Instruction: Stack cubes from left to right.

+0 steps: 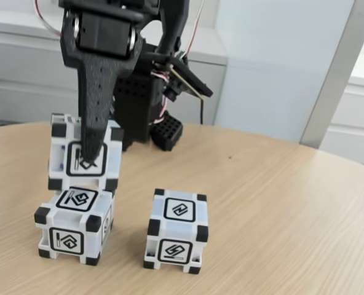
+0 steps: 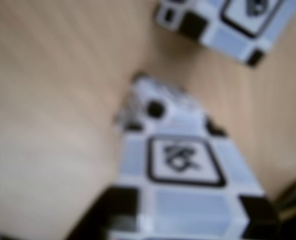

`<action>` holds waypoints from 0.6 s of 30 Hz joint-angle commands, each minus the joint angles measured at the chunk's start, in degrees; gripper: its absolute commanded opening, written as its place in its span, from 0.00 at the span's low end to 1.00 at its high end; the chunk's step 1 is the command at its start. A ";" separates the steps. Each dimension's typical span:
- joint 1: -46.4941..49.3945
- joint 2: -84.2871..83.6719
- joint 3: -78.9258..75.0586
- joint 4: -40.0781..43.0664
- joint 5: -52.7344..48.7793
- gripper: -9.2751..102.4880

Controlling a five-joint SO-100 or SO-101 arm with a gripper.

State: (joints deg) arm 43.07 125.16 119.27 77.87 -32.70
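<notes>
1. At the left of the fixed view, the bottom cube (image 1: 70,224) sits flat on the wooden table (image 1: 280,203), with 1 glyph facing up and 1 facing the camera.
2. Directly above it you have the held cube (image 1: 83,161), tilted a little and set slightly back. Its lower edge looks to be touching or just clear of the bottom cube's top, and you cannot tell which from here.
3. The gripper (image 1: 91,157) comes down from above, and 1 of its black fingers (image 1: 96,110) crosses the front face of the held cube. The fingers appear clamped on that cube, though the second finger is hidden behind it.
4. To the right, just beside the stack, the third cube (image 1: 177,230) stands alone on the table, untouched.
5. In the wrist view, blurred, the held cube (image 2: 185,175) fills the lower middle, and another cube (image 2: 228,22) lies at the upper right on the table (image 2: 48,100).
6. My judgement on progress: the first placement is nearly done but not released. You have yet to seat and let go of this cube, then add the third 1 on top.
</notes>
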 commanded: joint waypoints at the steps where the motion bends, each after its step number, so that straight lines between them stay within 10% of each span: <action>1: 0.18 -1.23 -2.46 -0.97 -0.26 0.23; 18: 0.44 -1.85 -2.46 -0.97 -4.22 0.41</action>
State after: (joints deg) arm 43.07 123.31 119.27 77.61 -35.16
